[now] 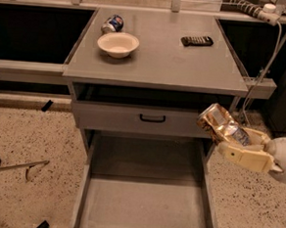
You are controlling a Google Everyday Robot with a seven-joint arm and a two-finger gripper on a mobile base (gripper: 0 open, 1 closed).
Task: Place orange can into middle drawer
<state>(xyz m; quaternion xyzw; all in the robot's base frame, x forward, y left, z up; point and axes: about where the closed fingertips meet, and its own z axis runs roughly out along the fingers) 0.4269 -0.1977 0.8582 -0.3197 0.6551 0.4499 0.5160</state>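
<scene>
My gripper (232,137) comes in from the right edge and is shut on the dented orange can (217,120). It holds the can tilted in the air over the right wall of the middle drawer (146,204). That wide grey drawer is pulled out, and its floor is bare. The cream fingers (243,155) lie along and beneath the can.
A shallower grey drawer front with a black handle (152,118) is above the open drawer. On the cabinet top (166,63) are a white bowl (118,44), a blue-and-white can (112,23) and a black remote (197,41). Speckled floor lies on both sides.
</scene>
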